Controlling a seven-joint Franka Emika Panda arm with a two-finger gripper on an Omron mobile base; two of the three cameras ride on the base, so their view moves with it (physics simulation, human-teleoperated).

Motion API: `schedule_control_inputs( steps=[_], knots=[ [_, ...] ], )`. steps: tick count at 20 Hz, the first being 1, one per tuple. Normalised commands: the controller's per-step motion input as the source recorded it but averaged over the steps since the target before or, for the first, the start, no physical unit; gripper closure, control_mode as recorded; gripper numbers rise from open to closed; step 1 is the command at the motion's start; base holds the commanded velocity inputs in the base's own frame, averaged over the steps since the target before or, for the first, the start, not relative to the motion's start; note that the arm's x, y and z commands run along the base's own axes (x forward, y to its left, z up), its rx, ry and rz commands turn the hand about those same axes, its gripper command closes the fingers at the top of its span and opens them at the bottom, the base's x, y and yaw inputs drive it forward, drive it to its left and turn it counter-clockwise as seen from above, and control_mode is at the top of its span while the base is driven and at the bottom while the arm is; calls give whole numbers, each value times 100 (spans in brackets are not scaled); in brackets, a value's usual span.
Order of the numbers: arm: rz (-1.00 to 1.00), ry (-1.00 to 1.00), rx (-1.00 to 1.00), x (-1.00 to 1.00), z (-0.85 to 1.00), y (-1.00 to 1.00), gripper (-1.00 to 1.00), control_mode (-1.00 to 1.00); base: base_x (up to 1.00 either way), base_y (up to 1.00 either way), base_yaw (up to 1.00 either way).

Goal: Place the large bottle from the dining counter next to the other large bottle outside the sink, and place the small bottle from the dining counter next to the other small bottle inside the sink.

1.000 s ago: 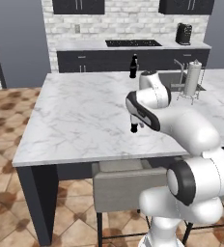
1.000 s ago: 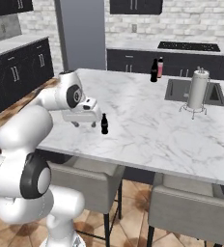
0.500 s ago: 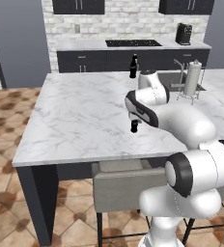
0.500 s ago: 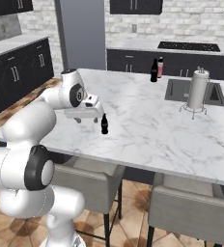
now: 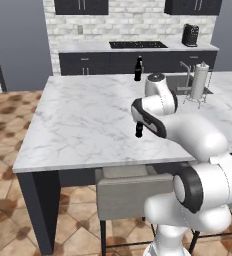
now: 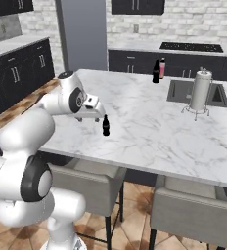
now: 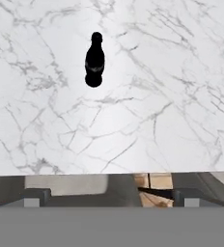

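The dining counter point(image 6: 149, 132) lies under the gripper point(image 6: 97, 110), whose jaws stand wide apart and hold nothing. The small bottle point(image 6: 105, 125) stands upright just beside and below it, apart. To do it well, I think the gripper should come down centred over the cap, then close on the neck.
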Motion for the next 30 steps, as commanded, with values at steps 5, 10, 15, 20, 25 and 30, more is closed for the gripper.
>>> schedule_control_inputs(
  steps=[5, 10, 15, 20, 25, 30],
  knots=[
    [1, -11, 0, 0, -18, 0, -100, -100, 0, 0, 0],
    [0, 0, 0, 4, -17, 0, -100, -100, 0, 0, 0],
    [0, -5, 0, 6, -3, 0, -100, -100, 0, 0, 0],
    [2, -10, 0, 14, -3, 0, -100, -100, 0, 0, 0],
    [1, -3, 0, 23, -17, 0, -100, -100, 0, 0, 0],
    [0, 0, 0, 27, -4, -2, -100, -100, 0, 0, 0]
  ],
)
